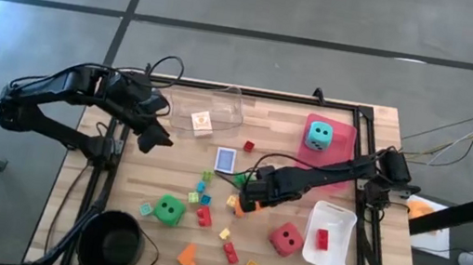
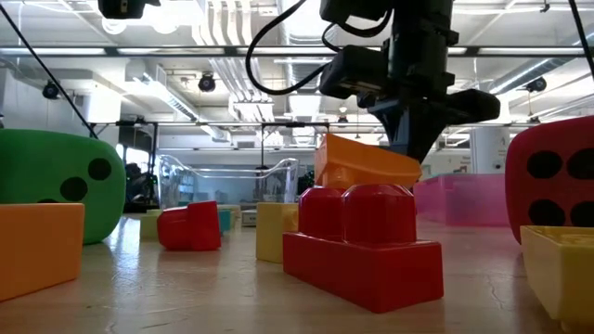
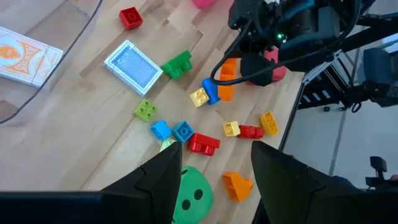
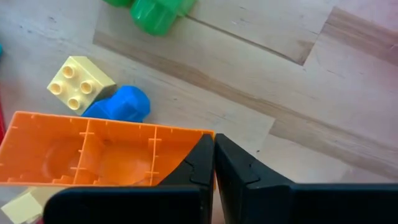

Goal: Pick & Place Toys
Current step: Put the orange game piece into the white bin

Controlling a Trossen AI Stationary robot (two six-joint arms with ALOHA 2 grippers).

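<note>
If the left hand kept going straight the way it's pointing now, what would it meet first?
The left hand, open and hovering, points down at the loose bricks. Likely first is the red brick between its fingers' line, with the green die close beneath; depth is unclear, so it might be either.

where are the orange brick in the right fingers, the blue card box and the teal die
orange brick [image 4: 106, 155]: right wrist view, on its hollow underside.
blue card box [image 3: 133, 66]: left wrist view, middle of its patterned top face.
teal die [image 1: 318, 134]: high view, middle of its dotted top face, in the pink tray.
</note>
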